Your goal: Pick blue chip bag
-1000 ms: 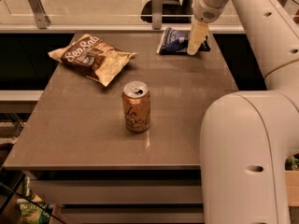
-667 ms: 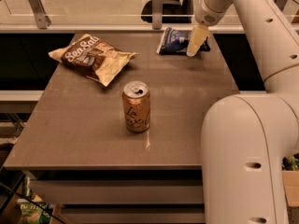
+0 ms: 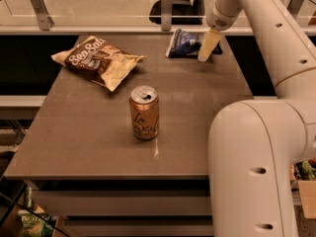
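Note:
The blue chip bag (image 3: 185, 43) lies flat at the far right of the brown table (image 3: 89, 137); it is small, dark blue, with white edges and markings. My gripper (image 3: 208, 47) hangs from the white arm (image 3: 256, 28), which reaches in from the right. It is down at the bag's right end, over that part of the bag and hiding it. I cannot tell whether it touches the bag.
A larger brown-and-tan "Sea Salt" bag (image 3: 98, 60) lies at the far left of the table. An orange drink can (image 3: 144, 112) stands upright near the middle. A glass rail with metal posts (image 3: 167, 6) runs behind the table. My white arm (image 3: 256, 172) fills the right foreground.
My gripper has sunk slightly toward the right end of the blue chip bag. The bags and the can have not moved.

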Robot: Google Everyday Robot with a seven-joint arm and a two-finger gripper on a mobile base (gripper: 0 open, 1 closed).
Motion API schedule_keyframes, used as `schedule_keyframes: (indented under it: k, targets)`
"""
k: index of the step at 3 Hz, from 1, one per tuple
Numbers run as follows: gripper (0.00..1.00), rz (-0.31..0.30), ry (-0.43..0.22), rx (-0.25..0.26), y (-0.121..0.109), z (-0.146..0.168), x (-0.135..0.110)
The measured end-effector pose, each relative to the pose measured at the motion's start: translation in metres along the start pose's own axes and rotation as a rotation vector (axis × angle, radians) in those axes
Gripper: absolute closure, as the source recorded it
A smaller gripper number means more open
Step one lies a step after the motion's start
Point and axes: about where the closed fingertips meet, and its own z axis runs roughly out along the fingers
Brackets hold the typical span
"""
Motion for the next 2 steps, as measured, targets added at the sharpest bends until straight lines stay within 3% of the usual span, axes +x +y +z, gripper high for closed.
schedule_keyframes:
  k: [2]
  targets:
    - [0.41,-0.002,-0.002,-0.009,0.0022,0.0084,-0.0012]
